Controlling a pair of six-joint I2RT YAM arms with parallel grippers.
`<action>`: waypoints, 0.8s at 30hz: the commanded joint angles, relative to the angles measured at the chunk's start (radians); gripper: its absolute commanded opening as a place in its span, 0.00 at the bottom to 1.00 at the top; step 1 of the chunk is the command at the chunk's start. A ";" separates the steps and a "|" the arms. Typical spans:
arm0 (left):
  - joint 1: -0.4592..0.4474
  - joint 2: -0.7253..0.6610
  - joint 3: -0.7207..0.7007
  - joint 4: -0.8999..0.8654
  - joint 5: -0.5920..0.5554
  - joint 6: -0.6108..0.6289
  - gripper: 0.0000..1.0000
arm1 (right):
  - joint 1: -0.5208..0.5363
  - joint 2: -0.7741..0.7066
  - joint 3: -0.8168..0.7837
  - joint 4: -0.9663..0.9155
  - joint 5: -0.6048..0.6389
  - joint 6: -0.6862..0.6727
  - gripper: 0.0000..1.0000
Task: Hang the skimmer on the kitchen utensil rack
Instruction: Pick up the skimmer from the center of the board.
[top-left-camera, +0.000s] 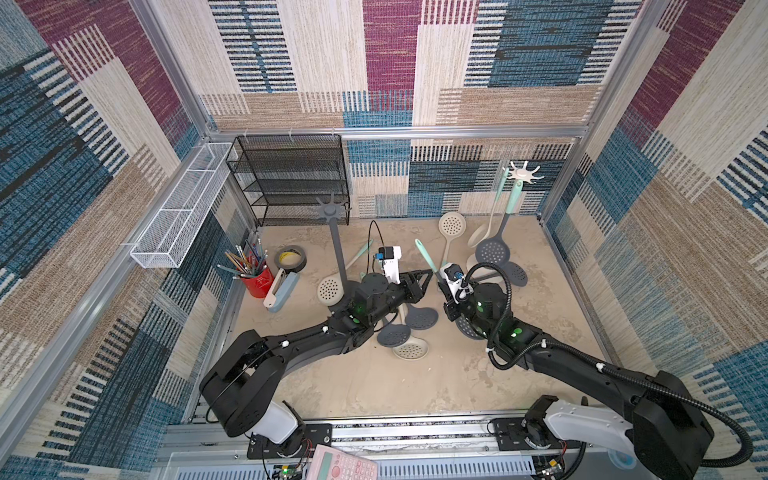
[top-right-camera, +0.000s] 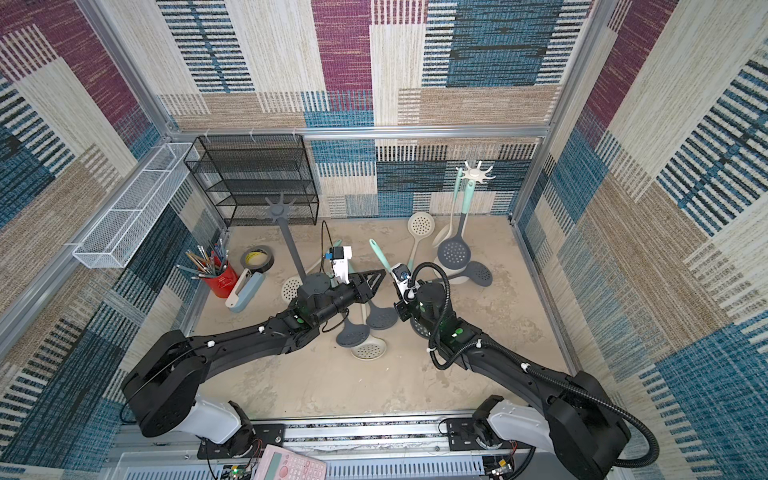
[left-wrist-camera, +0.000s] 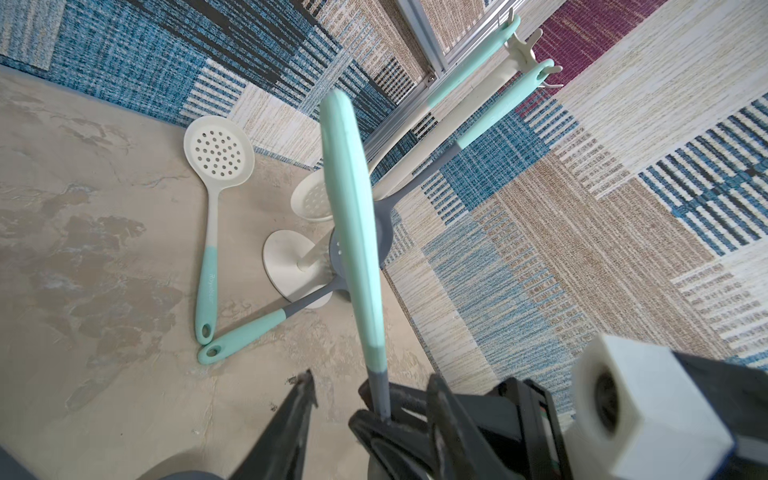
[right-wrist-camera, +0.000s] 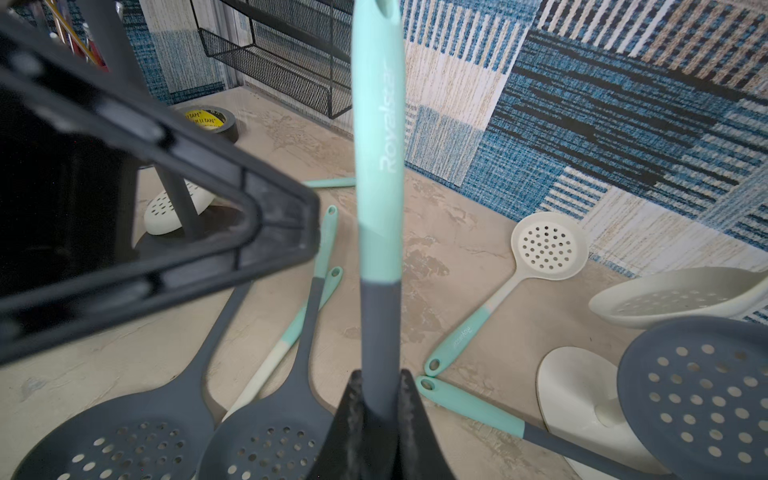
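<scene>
My right gripper (right-wrist-camera: 380, 376) is shut on the grey stem of a skimmer (right-wrist-camera: 379, 174), which stands upright with its teal handle (top-left-camera: 427, 257) pointing up. My left gripper (left-wrist-camera: 372, 384) is open near that stem, and its fingers (right-wrist-camera: 249, 216) stand clear of it. At the back right the white utensil rack (top-left-camera: 524, 174) carries a grey skimmer (top-left-camera: 492, 249) and a cream one (top-left-camera: 478, 237) on its hooks. A grey utensil rack (top-left-camera: 330, 210) stands at the left with bare hooks.
Loose skimmers lie on the floor: cream ones (top-left-camera: 452, 224) (top-left-camera: 410, 348) (top-left-camera: 330, 289) and grey ones (top-left-camera: 422, 318) (top-left-camera: 515, 274). A red pencil cup (top-left-camera: 257, 282), tape roll (top-left-camera: 290, 258) and stapler (top-left-camera: 282, 291) sit left. A black mesh shelf (top-left-camera: 291, 178) stands behind.
</scene>
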 joint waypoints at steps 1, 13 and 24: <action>0.001 0.037 0.036 0.056 0.015 0.030 0.48 | -0.001 -0.009 -0.001 0.015 -0.018 0.014 0.15; 0.005 0.144 0.121 0.110 0.036 0.051 0.13 | -0.001 -0.018 0.004 0.005 -0.050 0.027 0.15; 0.072 0.172 0.124 0.192 0.280 0.042 0.00 | -0.005 -0.079 0.028 -0.104 -0.159 -0.014 0.44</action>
